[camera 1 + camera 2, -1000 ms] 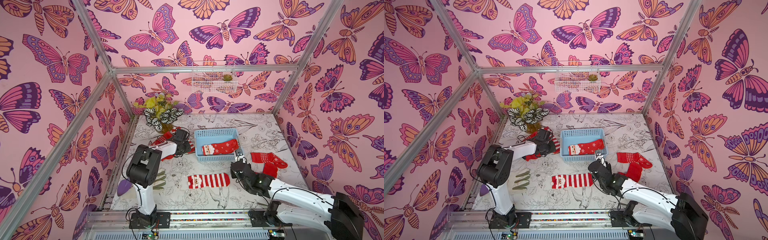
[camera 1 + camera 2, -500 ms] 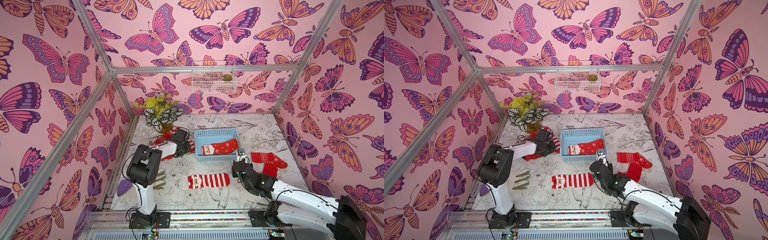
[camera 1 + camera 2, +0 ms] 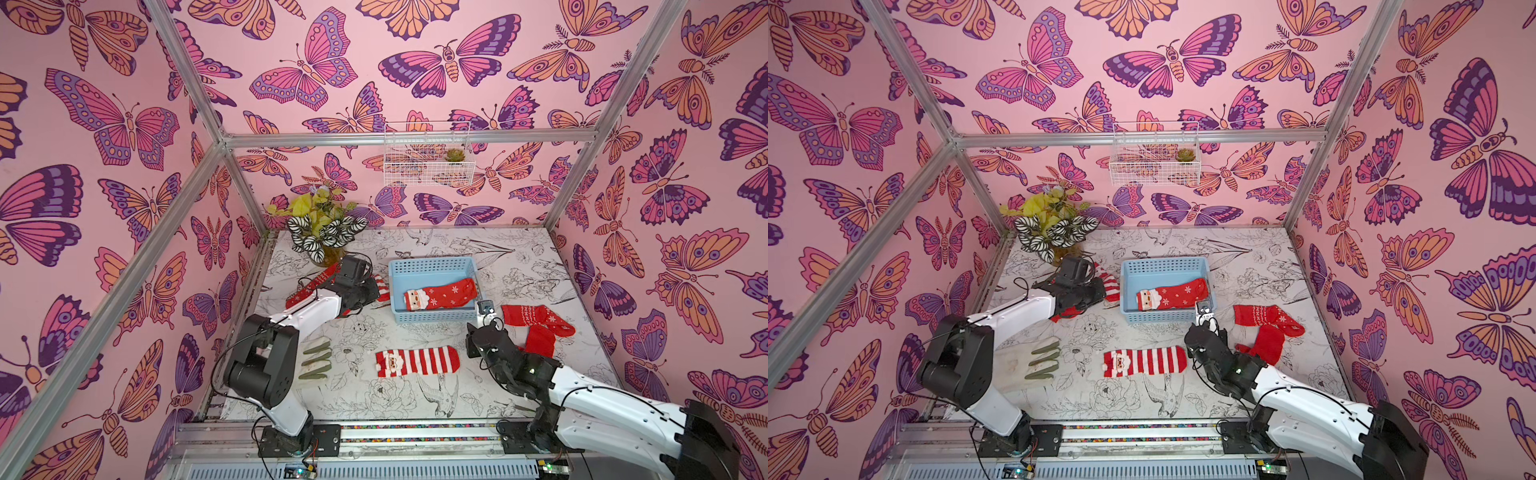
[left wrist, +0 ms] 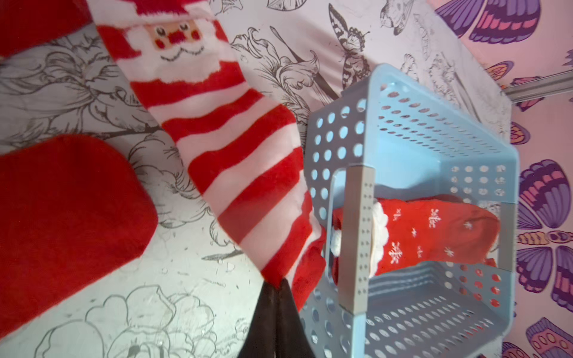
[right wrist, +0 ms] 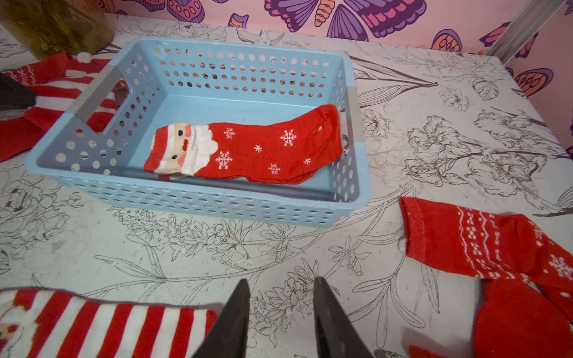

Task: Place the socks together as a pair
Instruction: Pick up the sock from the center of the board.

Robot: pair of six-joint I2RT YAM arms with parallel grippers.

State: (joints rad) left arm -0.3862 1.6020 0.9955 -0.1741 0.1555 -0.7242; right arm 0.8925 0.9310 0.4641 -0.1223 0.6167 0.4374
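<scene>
My left gripper was pinched tight on the toe end of the striped Santa sock, whose red and white bands ran up to a bearded face under a red cap. It lay stretched over the flowered table, just beside the handled end of the blue basket. Inside that basket lay the snowflake Santa sock, red with white flakes and a Santa face at the cuff. A second fabric edge showed beneath it, though I could not tell whether that was another sock. My right gripper hung over bare table with its jaws spread, holding nothing. It sat between the second striped sock, flat near the front, and the banded sock, red with white knitted bands and snowflakes, which overlapped a plain red sock. In both top views my left wrist covered its own fingertips and most of the socks around it, so only a striped end and part of a patterned red sock showed. The left wrist view cut off a broad red sock at the frame edge, and I could not make out any pattern on it. The right wrist view clipped the second striped sock's Santa face and the plain red sock. My left arm hid part of the cream glove with olive fingertips.
</scene>
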